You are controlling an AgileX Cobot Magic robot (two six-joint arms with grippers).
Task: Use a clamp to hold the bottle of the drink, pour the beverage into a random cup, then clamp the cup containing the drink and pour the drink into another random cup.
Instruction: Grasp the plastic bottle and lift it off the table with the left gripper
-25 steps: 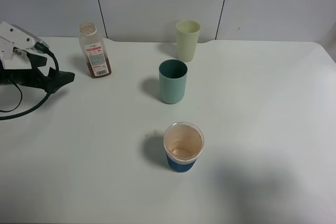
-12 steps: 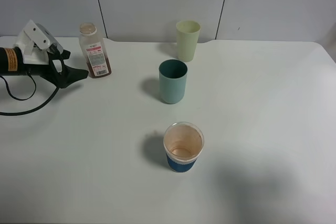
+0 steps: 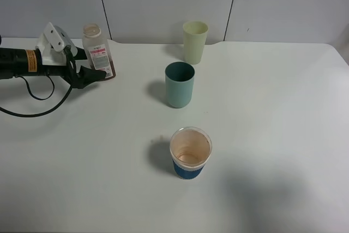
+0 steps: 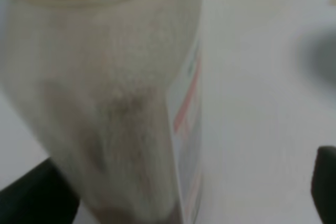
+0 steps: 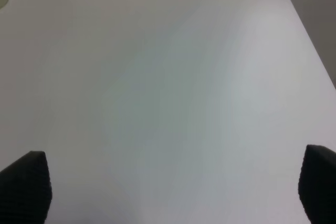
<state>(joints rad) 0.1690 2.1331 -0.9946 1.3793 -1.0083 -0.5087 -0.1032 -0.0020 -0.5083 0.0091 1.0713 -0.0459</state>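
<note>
That bottle [image 3: 97, 53] looks light, squishy, capless: left gripper [image 3: 96, 64], fingers spread either side, should pinch the label gently. The right gripper [image 5: 168, 192] is spread wide, empty.

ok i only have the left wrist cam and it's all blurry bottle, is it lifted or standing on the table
observer: Standing. The high view shows the bottle upright on the table, with the left gripper at its lower half.
operator: where are the cups from there
observer: In the high view they are off to the bottle's right. The pale cup is near the back edge and the teal cup is just in front of it.
operator: and the right arm
observer: It is not in the high view. Its wrist camera shows the right gripper open over plain white table.
</note>
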